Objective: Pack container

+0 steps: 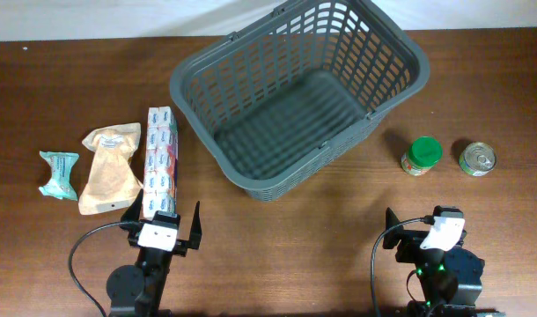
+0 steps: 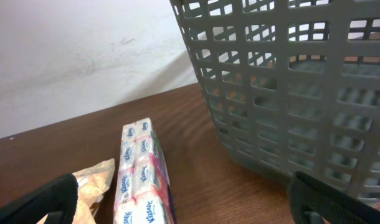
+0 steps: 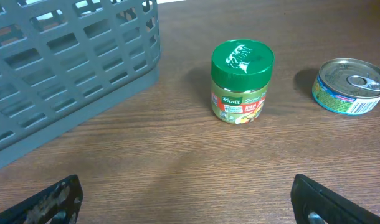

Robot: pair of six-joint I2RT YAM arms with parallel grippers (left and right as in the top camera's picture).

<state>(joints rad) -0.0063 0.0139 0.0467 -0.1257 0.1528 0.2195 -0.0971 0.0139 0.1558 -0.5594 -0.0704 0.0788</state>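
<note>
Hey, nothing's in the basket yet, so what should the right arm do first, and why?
Probably reach the right gripper forward toward the green-lidded jar. The basket is empty, the gripper is open and holds nothing, and the jar stands upright almost straight ahead of it, apart from the can.

Your dark grey plastic lattice basket (image 1: pixel 200 114) sits centre. Left of it lie the long tissue multipack (image 1: pixel 160 163), tan paper pouch (image 1: pixel 110 167) and teal wrapped packet (image 1: pixel 59 173). To its right stand the green-lidded jar (image 1: pixel 422 156) and round metal tin (image 1: pixel 477 158).
</note>
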